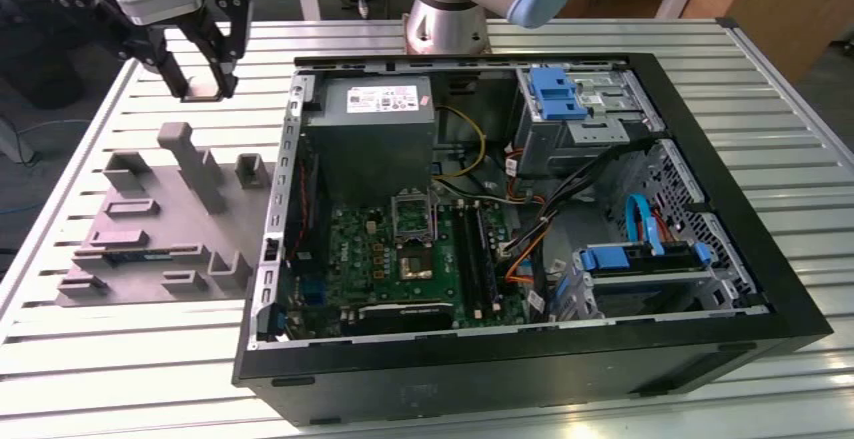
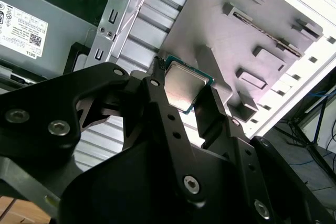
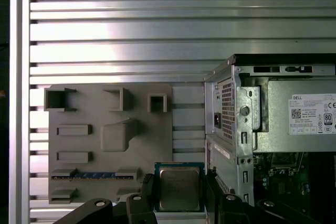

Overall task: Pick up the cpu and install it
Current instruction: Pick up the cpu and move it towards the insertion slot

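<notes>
1. The cpu (image 3: 179, 188) is held flat, silvery top facing the cameras, with its greenish rim seen in both wrist views (image 2: 185, 88).
2. It is clamped between the two black fingers (image 3: 148, 195) of the gripper (image 3: 180, 184), one pressed against each of two opposite edges.
3. The cpu is carried in the air, outside the PC case (image 1: 534, 369), and touches neither the table nor the tray.
4. In the exterior view the gripper (image 1: 203, 84) is seen above the far end of the grey fixture tray (image 1: 134, 224), to the exterior view's left of the case.
5. The tray (image 3: 84, 145) is moulded with raised pockets and slots. A memory stick (image 3: 92, 175) is seated in one long slot, and the other pockets seen in the first wrist view hold nothing.
6. The case lies on its side with its side panel off.
7. Inside it, these are seen:
   - a green motherboard (image 1: 360, 259) with a metal-framed socket (image 1: 414, 259)
   - a grey power supply box (image 1: 374, 129) with a white label
   - two blue drive caddies (image 1: 557, 94)
   - bundled cables
8. Tray and case rest side by side on a slatted metal table (image 1: 107, 359).
</notes>
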Available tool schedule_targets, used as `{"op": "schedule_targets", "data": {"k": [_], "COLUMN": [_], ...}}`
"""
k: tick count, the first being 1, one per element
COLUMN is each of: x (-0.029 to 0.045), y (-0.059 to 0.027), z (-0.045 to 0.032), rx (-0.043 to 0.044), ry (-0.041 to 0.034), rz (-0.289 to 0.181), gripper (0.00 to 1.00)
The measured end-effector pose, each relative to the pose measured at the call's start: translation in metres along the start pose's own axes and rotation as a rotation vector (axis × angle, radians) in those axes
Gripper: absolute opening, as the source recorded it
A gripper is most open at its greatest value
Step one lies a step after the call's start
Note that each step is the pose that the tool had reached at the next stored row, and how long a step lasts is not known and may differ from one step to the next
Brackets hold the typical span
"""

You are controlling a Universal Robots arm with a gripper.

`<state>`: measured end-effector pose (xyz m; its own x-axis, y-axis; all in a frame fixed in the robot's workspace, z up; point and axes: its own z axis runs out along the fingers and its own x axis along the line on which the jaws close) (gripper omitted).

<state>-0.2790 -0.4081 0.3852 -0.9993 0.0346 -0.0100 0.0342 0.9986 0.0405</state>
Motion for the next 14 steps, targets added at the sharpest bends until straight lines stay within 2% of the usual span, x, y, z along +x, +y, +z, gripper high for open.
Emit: {"op": "schedule_targets", "data": {"k": [9, 14], "x": [-0.0034, -0.0078], "y": [0.0001, 0.0003], "z": [0.0, 0.0001], "rx": [0.0, 0.0], "ry": [0.0, 0.0], "rz": [0.0, 0.0], "gripper": [0.47, 0.47]}}
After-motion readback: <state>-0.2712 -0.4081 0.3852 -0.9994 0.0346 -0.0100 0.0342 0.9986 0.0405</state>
